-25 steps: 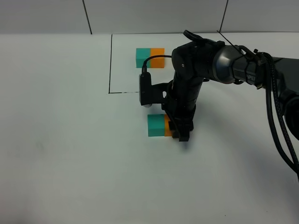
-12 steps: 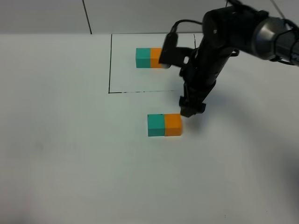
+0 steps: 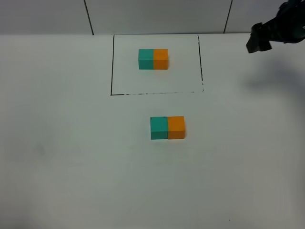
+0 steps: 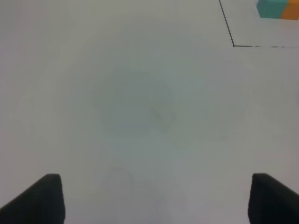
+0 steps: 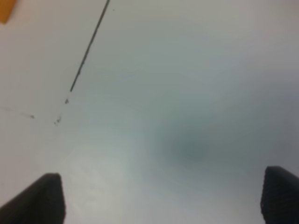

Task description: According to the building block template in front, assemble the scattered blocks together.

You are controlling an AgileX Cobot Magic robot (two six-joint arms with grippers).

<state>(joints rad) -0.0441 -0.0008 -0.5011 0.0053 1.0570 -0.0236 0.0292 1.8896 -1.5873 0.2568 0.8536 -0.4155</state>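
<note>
The template, a teal-left, orange-right bar, lies inside the black-outlined square at the back. It also shows in the left wrist view. The scattered teal cube and orange cube sit side by side, touching, in front of the square, teal on the left. My right gripper is raised at the far right, away from the cubes; in its wrist view it is open and empty. My left gripper is open and empty over bare table.
The white table carries only the blocks and the square's black line. A grey wall with dark seams runs behind. An orange corner shows in the right wrist view.
My right gripper let go of the orange cube, rose and swung back to the upper right. The two cubes stay joined. The left arm has not shown movement.
</note>
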